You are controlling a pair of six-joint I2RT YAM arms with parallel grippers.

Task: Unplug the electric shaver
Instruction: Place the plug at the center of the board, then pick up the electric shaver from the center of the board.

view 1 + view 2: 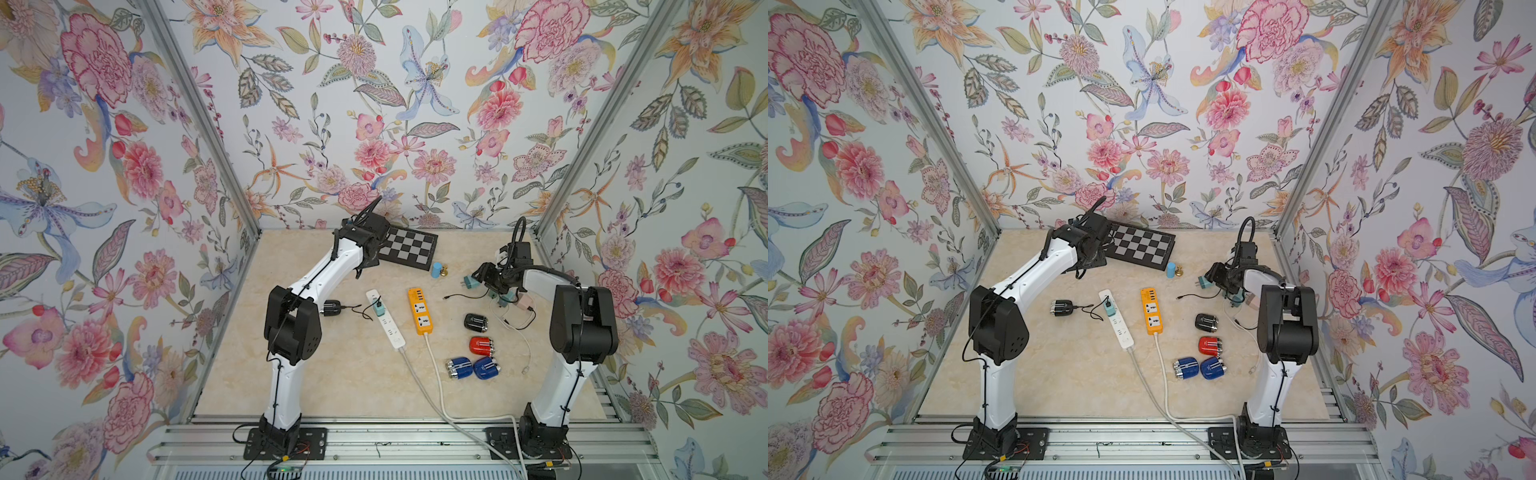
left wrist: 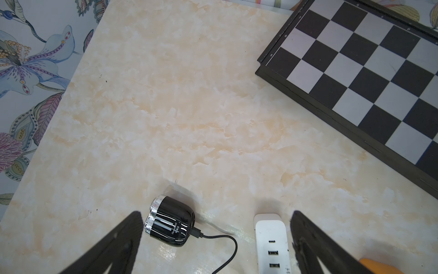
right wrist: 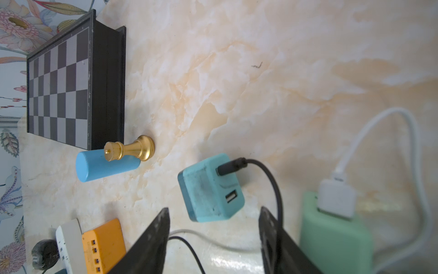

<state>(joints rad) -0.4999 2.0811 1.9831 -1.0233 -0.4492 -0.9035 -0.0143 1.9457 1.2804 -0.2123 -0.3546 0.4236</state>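
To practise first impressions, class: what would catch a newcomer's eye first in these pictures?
Bold floral wallpaper covers the walls. An orange power strip lies at the table's centre, a chessboard at its far edge, and a red shaver and two blue shavers beside the right arm.

both top views look down on my whole table [image 1: 332, 374] from high in front; each wrist camera skims low, sharing the chessboard [image 2: 355, 71].

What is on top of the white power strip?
A teal charger stands plugged into the white power strip, and its black cable runs to the black shaver. Its pins are hidden inside the socket.
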